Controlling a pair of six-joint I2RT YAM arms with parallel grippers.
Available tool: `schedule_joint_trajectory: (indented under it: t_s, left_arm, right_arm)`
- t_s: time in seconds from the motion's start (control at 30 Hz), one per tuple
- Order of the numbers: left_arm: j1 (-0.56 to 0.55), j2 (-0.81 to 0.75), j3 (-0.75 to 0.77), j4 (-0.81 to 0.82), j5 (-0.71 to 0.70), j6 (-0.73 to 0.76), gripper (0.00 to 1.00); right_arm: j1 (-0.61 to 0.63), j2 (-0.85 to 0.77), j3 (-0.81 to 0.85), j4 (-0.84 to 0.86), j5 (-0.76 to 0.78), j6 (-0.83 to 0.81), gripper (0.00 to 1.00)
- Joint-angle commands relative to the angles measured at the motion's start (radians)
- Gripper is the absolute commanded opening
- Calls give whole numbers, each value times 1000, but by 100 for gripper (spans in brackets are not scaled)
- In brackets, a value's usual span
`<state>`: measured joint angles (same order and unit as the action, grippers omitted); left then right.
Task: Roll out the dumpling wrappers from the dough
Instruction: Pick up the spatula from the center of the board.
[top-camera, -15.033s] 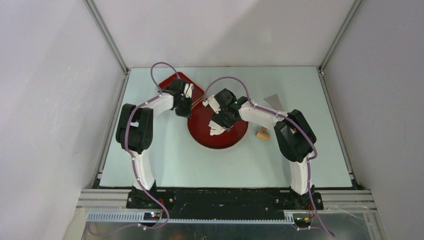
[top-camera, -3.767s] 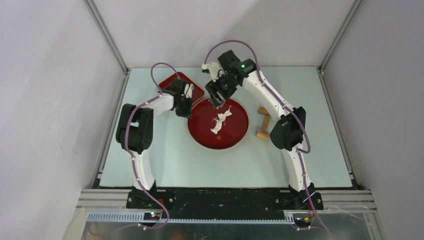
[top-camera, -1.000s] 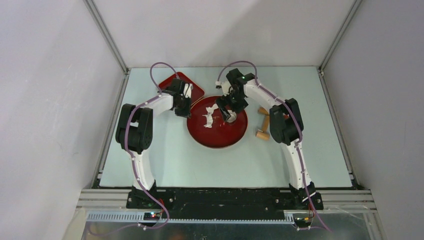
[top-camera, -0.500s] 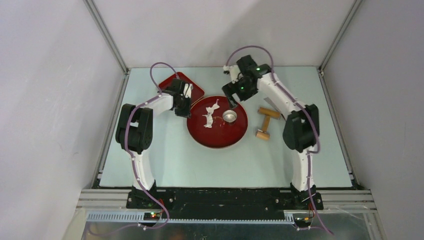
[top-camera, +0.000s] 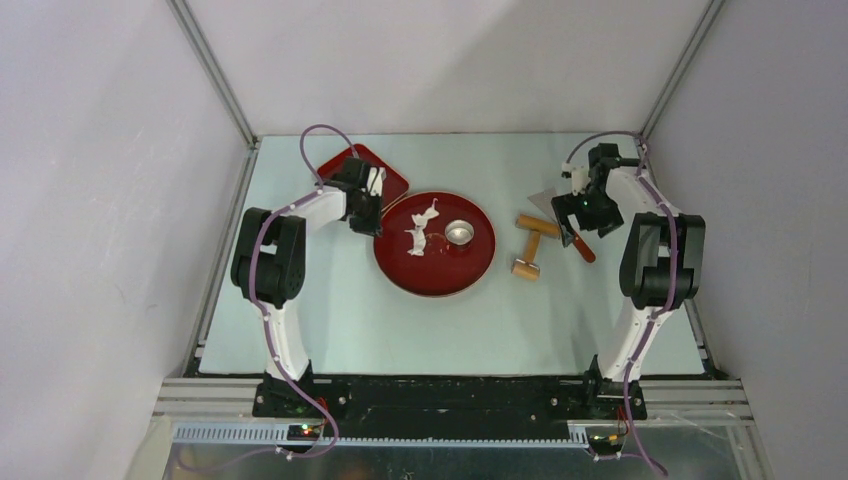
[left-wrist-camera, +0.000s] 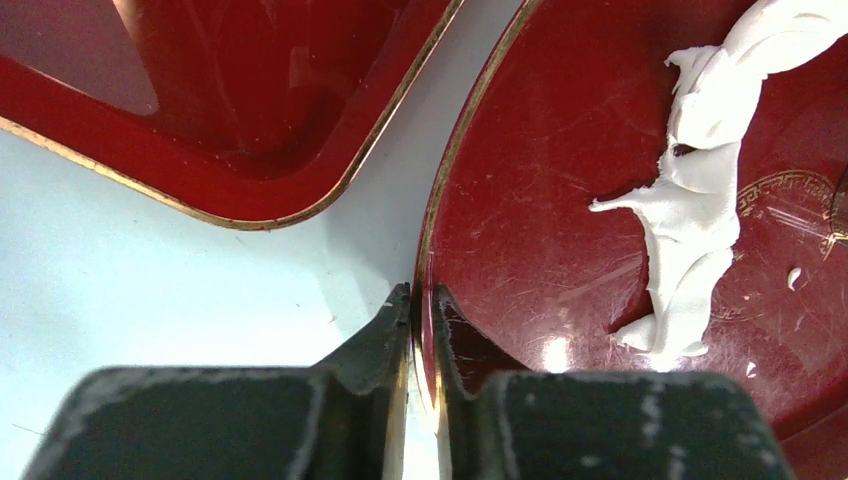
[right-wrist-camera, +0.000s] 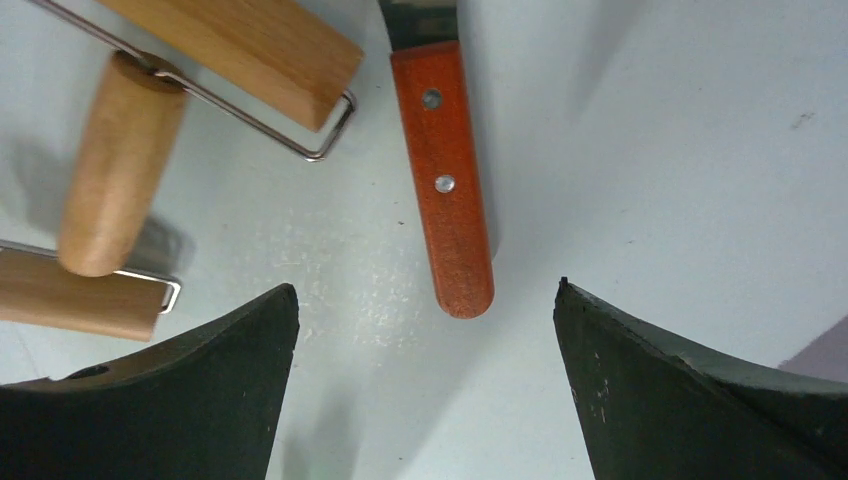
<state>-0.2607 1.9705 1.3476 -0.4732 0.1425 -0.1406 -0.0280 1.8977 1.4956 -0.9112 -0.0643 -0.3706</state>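
1. The left claw (left-wrist-camera: 421, 292) is pressed almost together. It pinches the gold rim of the round red plate (left-wrist-camera: 560, 250), and I think this is to stop the plate from sliding.
2. The right claw (right-wrist-camera: 425, 288) is spread wide and holds nothing. It hangs low over the desk (right-wrist-camera: 650, 150), right above the red-brown handle of the scraper (right-wrist-camera: 450, 190).
3. The wooden roller (right-wrist-camera: 120, 165) lies on the desk just beside the scraper, between it and the plate.
4. A ragged white dough strip (left-wrist-camera: 700, 200) lies on the plate. A small shiny metal cup (top-camera: 460, 232) stands near it on the same plate.
5. A square red tray (left-wrist-camera: 250, 120) sits just beside the plate, behind the left claw.
6. No neat round dumpling wrappers show in any view. The strip is the only dough I can see.
7. The dough looks soft, light and a bit sticky. It is thin, so I think it would stretch or rip if pulled, and a hard pinch would squash it.
8. I think the best way to lift it is to slide the flat scraper under it. If a claw must grab it, the thick middle looks safer than the thin tips.
9. The roller is stiff and easy to hold by its middle handle.
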Motion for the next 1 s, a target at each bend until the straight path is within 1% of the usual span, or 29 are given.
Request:
schedule_joint_trajectory:
  t_s: [0.0, 0.03, 0.07, 0.1, 0.13, 0.17, 0.2, 0.23, 0.27, 0.3, 0.4, 0.43, 0.47, 0.5, 0.53, 0.57, 0.6, 0.63, 0.67, 0.7, 0.73, 0.77, 0.8, 0.83, 0.97]
  left_arm:
    - [-5, -76, -12, 8, 3, 8, 27]
    - [-5, -81, -11, 8, 1, 7, 37]
    - [-5, -96, -12, 11, 4, 7, 43]
    - [-5, -105, -15, 13, 5, 7, 53]
    - [-5, -123, -18, 18, 10, 7, 57]
    - [-5, -131, -23, 20, 15, 7, 65]
    - [-5, -147, -26, 25, 23, 7, 68]
    - [-5, -156, -29, 28, 28, 8, 73]
    - [-5, -171, -30, 30, 38, 9, 75]
    - [-5, -180, -33, 31, 51, 12, 78]
    - [-5, -224, -39, 36, 82, 19, 81]
    - [-5, -244, -43, 39, 93, 20, 82]
    - [-5, -253, -45, 42, 99, 23, 82]
    - [-5, -272, -48, 45, 107, 25, 82]
    - [-5, -280, -49, 45, 109, 28, 82]
    - [-5, -300, -50, 46, 109, 29, 82]
    - [-5, -309, -52, 46, 110, 32, 83]
    - [-5, -326, -53, 46, 110, 33, 83]
    - [-5, -334, -52, 46, 112, 37, 83]
    - [-6, -348, -50, 46, 117, 39, 83]
    - [-6, -356, -45, 46, 120, 46, 83]
    - [-5, -371, -42, 44, 129, 50, 83]
    - [-5, -378, -35, 45, 134, 57, 83]
    - [-5, -393, -29, 44, 143, 62, 84]
    - [-6, -419, 33, 28, 142, 85, 87]
  right_arm:
    - [-35, 35, -5, 20, -30, -42, 99]
    - [-39, 44, -10, 28, -32, -44, 99]
    - [-47, 65, -11, 30, -35, -44, 99]
    - [-53, 76, -10, 32, -35, -43, 99]
    - [-64, 96, -9, 35, -39, -42, 99]
    - [-69, 115, -9, 39, -41, -42, 99]
    - [-78, 123, -10, 42, -41, -43, 98]
    - [-83, 136, -10, 47, -46, -46, 97]
    - [-90, 140, -11, 49, -47, -51, 96]
    - [-94, 149, -11, 53, -52, -52, 93]
    - [-113, 162, -12, 63, -67, -57, 84]
    - [-117, 165, -12, 65, -75, -58, 78]
    - [-125, 167, -12, 64, -77, -61, 75]
    - [-130, 171, -11, 63, -80, -63, 66]
    - [-132, 173, -10, 54, -84, -69, 61]
    - [-136, 175, -9, 49, -99, -72, 47]
    - [-137, 175, -8, 38, -106, -76, 41]
    - [-137, 175, -8, 34, -119, -79, 32]
    - [-137, 175, -8, 26, -123, -84, 27]
    - [-136, 174, -8, 24, -125, -86, 18]
    - [-136, 173, -9, 19, -125, -89, 15]
    - [-135, 172, -9, 18, -124, -91, 7]
    - [-135, 169, -8, 15, -120, -91, 2]
    - [-135, 166, -8, 13, -119, -91, 0]
    - [-148, 115, -9, 11, -124, -95, 0]
